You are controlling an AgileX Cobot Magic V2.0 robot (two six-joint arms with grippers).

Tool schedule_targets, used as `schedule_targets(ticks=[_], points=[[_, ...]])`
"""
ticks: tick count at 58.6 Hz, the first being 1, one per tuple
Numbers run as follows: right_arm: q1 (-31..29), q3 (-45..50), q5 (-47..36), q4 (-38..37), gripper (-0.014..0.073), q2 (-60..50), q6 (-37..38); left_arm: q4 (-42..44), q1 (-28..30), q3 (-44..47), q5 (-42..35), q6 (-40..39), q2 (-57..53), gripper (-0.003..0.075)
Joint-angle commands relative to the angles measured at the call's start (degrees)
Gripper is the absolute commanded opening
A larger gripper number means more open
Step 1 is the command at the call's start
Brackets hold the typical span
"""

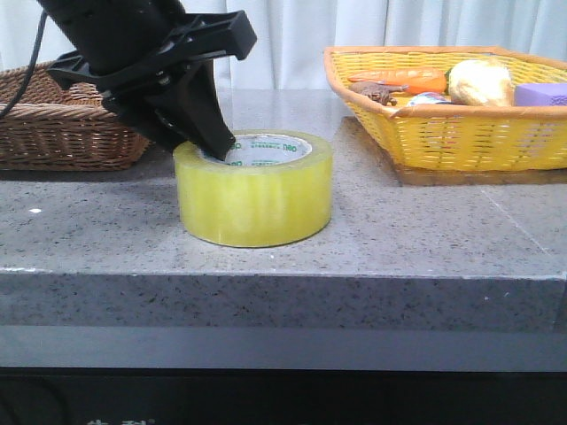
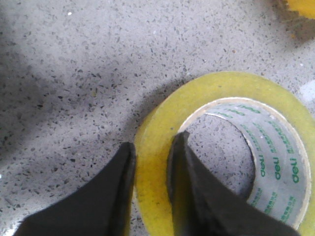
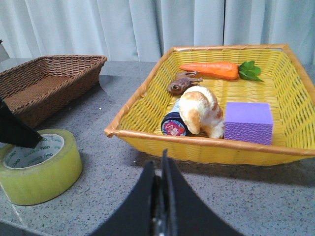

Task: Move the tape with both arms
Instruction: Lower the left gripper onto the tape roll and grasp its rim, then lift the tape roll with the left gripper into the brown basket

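Tape lies flat on speckled grey stone table, centre-left of front frame. Left gripper straddles the roll's wall: one black tapered finger outside, one inside the white core with green print, pinching the translucent yellow band. Right gripper low centre in its own view, tips pressed together, holding nothing, well apart from tape. Woven yellow basket upper right; brown wicker basket upper left.
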Motion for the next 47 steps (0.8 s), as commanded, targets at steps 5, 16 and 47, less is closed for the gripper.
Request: schedule_targets(ticks=[5, 16, 47], points=[[-0.3, -1.5, -4.2, -0.7, -0.0090, 0.4, -0.3, -1.0, -0.4, -3.6, -2.6, -0.6, -3.7, 0.0059], [-0.3, -1.5, -4.2, -0.7, -0.0090, 0.4, -0.3, -0.7, -0.4, -4.5, -2.8, -0.6, -4.1, 0.0010], [-0.3, -1.5, -4.2, -0.7, -0.0090, 0.4, -0.3, 2.4, 11.5, -18.8, -3.0, -0.6, -7.2, 0.0010]])
